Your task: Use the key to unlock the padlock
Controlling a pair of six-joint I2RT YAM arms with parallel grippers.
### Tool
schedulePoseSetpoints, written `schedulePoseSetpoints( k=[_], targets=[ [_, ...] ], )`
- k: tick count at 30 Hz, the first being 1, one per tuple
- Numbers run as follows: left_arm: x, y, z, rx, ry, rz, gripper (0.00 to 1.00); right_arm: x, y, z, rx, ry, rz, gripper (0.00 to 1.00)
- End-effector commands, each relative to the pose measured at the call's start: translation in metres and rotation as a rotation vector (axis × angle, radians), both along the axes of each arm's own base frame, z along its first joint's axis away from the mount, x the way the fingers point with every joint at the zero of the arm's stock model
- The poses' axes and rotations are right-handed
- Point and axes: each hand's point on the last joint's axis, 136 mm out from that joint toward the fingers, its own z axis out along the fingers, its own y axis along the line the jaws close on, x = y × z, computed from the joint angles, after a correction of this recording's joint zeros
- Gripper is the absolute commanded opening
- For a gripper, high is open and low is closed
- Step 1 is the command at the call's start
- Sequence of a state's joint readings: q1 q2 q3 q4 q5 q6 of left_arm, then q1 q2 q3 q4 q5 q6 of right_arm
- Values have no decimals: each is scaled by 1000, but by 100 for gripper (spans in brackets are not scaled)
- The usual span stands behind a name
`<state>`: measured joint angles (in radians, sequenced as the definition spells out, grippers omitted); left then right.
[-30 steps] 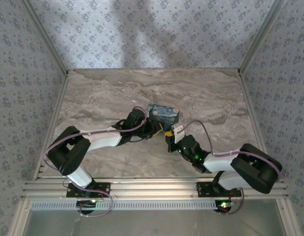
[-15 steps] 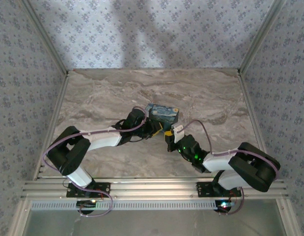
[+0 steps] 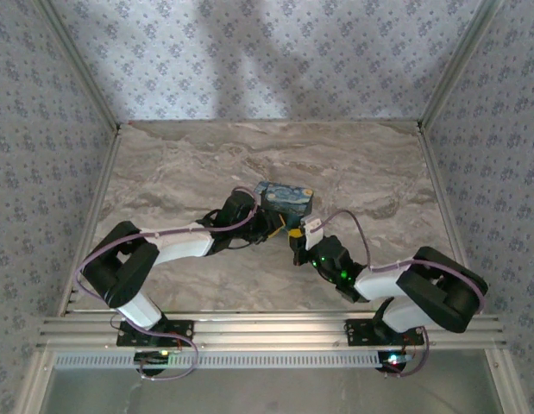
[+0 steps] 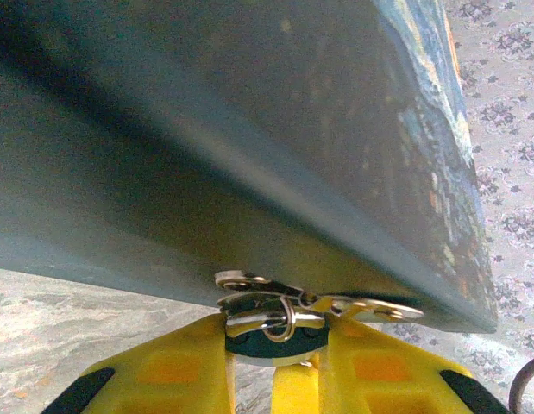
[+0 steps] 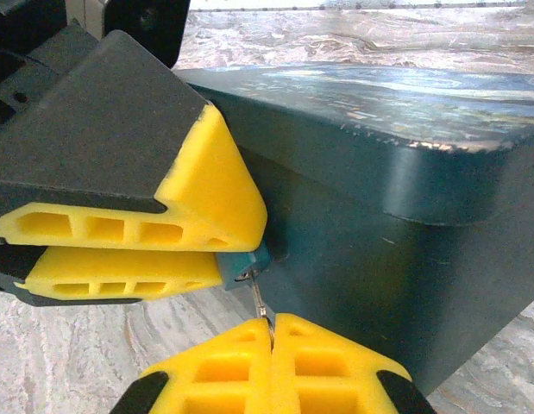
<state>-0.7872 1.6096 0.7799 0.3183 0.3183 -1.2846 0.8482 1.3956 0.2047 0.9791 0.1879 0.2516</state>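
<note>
The tiny teal padlock (image 5: 246, 260) hangs at the front of the swirl-printed blue box (image 5: 379, 207), between the left gripper's yellow fingers (image 5: 189, 194). In the left wrist view my left gripper (image 4: 277, 335) is part open around the padlock (image 4: 265, 342), whose metal shackle (image 4: 271, 321) passes through the box's silver hasp (image 4: 370, 308). My right gripper (image 5: 271, 326) is shut on the key (image 5: 259, 301), and its thin blade reaches up into the padlock's underside. In the top view both grippers, left (image 3: 278, 227) and right (image 3: 297, 243), meet just in front of the box (image 3: 285, 199).
The box stands on the marble-patterned table (image 3: 353, 164), a little right of centre. Patterned walls (image 3: 42, 129) enclose the table on the left, back and right. An aluminium rail (image 3: 267, 332) runs along the near edge by the arm bases.
The right arm's elbow has shifted slightly left. Both grippers stay at the padlock in front of the box.
</note>
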Motion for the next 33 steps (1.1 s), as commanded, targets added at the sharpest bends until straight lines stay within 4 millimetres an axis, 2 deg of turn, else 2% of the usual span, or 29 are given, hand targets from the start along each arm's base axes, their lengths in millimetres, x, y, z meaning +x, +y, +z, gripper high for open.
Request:
schedulePoseSetpoints(
  k=[1, 13, 19, 33],
  targets=[
    [-5, -10, 28, -73, -33, -23, 25, 13, 6, 28, 80, -65, -27, 0],
    [-4, -12, 31, -81, -33, -26, 25, 14, 7, 32, 115, -76, -23, 0],
    [-5, -14, 35, -94, -33, -27, 25, 15, 2, 34, 161, -72, -30, 0],
    [-3, -15, 40, -117, -23, -23, 25, 11, -5, 32, 143, -90, -15, 0]
  ],
)
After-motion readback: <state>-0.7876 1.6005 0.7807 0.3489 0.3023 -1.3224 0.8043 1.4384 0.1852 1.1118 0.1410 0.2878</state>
